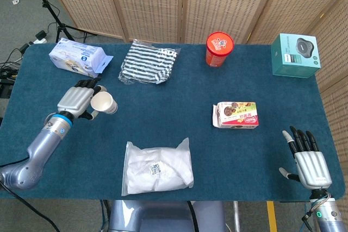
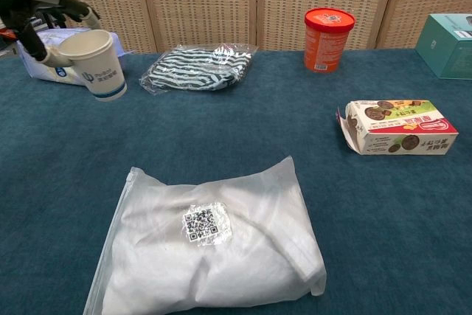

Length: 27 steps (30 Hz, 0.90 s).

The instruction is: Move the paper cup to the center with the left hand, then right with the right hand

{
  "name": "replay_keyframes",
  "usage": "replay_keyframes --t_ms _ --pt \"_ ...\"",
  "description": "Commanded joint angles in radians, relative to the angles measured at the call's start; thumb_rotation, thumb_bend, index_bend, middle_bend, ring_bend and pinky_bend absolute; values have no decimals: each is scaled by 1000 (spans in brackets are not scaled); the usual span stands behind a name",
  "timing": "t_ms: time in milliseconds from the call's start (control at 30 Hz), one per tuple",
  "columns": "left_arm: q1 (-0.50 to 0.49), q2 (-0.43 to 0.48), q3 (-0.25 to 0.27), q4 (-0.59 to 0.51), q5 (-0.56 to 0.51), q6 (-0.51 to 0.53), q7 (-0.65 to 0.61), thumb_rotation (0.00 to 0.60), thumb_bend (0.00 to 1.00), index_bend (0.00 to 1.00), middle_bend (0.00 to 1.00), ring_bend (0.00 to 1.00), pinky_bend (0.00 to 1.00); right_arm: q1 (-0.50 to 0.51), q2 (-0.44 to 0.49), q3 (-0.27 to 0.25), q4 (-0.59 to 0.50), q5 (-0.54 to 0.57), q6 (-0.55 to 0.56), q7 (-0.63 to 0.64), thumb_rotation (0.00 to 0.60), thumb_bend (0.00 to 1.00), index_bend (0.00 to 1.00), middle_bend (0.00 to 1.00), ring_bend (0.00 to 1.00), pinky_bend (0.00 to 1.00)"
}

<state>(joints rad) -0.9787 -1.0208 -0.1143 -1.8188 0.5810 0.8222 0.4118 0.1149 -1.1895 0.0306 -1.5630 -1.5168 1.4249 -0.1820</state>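
Observation:
A white paper cup (image 1: 103, 102) with blue print is held by my left hand (image 1: 78, 100) and is lifted off the blue tabletop, tilted, on the left side. In the chest view the paper cup (image 2: 98, 65) hangs at the upper left with the left hand (image 2: 40, 16) gripping it from behind. My right hand (image 1: 308, 158) rests open at the table's near right corner, fingers spread and holding nothing. It does not show in the chest view.
A white plastic bag (image 1: 156, 168) lies near the front. A striped pouch (image 1: 148, 63), a wipes pack (image 1: 78, 57), a red tub (image 1: 218, 49) and a teal box (image 1: 294, 55) line the back. A biscuit box (image 1: 235, 114) lies right of the middle.

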Motion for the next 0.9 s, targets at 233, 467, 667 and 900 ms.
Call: replay_keyframes --t_ms 233,467,667,900 --pt "-203 -193 -45 97 -178 20 178 600 397 308 0 0 0 17 8 14 23 57 -62 46 600 131 0 0 0 0" --pt "-323 -346 -32 309 -290 -50 258 600 397 309 0 0 0 37 0 23 45 112 -126 54 600 131 0 0 0 0" --pt "-362 -422 -29 423 -311 -112 257 600 396 309 0 0 0 41 0 29 54 131 -139 64 600 131 0 0 0 0" --pt "-396 -488 -14 505 -308 -160 255 600 392 309 0 0 0 36 4 35 62 143 -133 83 600 131 0 0 0 0"
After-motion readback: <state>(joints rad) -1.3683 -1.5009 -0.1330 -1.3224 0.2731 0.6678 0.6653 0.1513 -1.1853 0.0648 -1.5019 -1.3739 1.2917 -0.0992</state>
